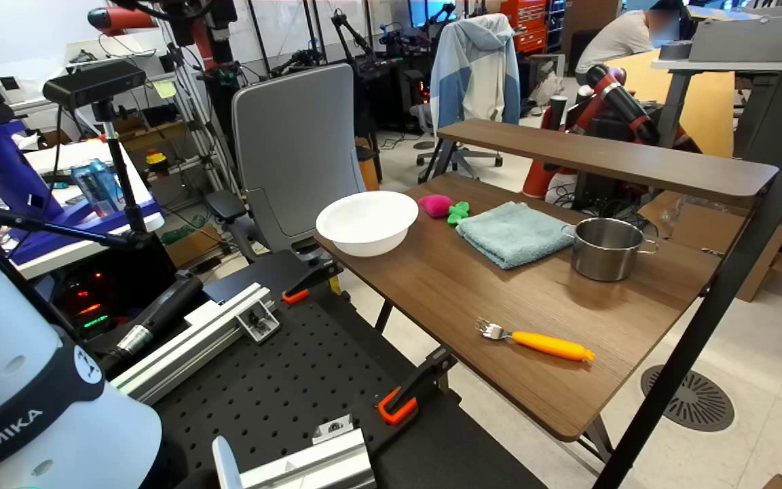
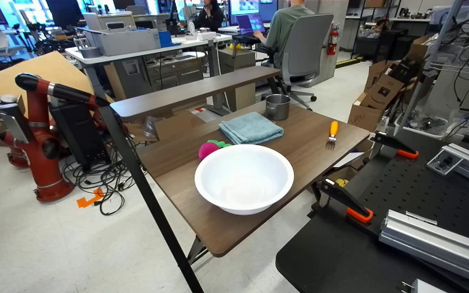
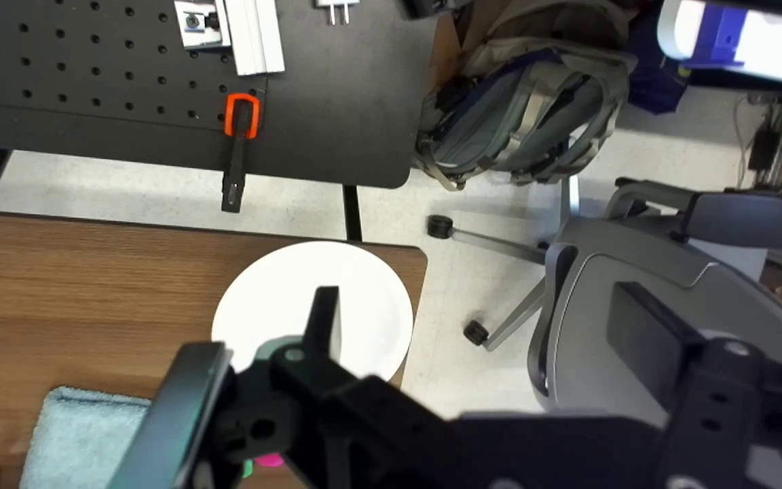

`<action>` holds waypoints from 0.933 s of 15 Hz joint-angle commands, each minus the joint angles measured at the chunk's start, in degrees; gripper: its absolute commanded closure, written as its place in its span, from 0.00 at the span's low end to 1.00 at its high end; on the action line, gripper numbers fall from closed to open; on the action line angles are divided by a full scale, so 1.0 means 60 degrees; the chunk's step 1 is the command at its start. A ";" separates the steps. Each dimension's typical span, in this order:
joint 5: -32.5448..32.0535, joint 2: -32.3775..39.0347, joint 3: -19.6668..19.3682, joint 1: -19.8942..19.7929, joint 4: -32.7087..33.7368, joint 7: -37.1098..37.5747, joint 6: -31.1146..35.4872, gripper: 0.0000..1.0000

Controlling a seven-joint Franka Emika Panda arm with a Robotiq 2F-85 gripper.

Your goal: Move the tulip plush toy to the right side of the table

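Observation:
The tulip plush toy, with a magenta head and green leaves, lies on the brown table point(image 1: 425, 278) between the white bowl and the teal towel in an exterior view point(image 1: 437, 206). In an exterior view point(image 2: 208, 150) it shows just behind the bowl's rim, partly hidden by it. In the wrist view only a sliver of the toy point(image 3: 269, 460) shows past the gripper's dark linkage. My gripper point(image 3: 486, 327) is open and empty, its two fingers wide apart, high above the bowl's end of the table. The gripper itself is near the top edge of one exterior view and out of view in the other.
The white bowl point(image 2: 244, 179) stands at one end of the table. A folded teal towel point(image 1: 516, 234), a steel pot point(image 1: 605, 252) and an orange-handled fork point(image 1: 547, 344) lie farther along. A raised shelf point(image 1: 608, 153) runs along the far edge. A grey chair point(image 3: 608, 285) stands beyond the bowl's end.

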 commanded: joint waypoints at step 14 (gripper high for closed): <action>-0.0584 0.7180 0.0387 -0.1658 0.3437 0.6229 0.4769 0.00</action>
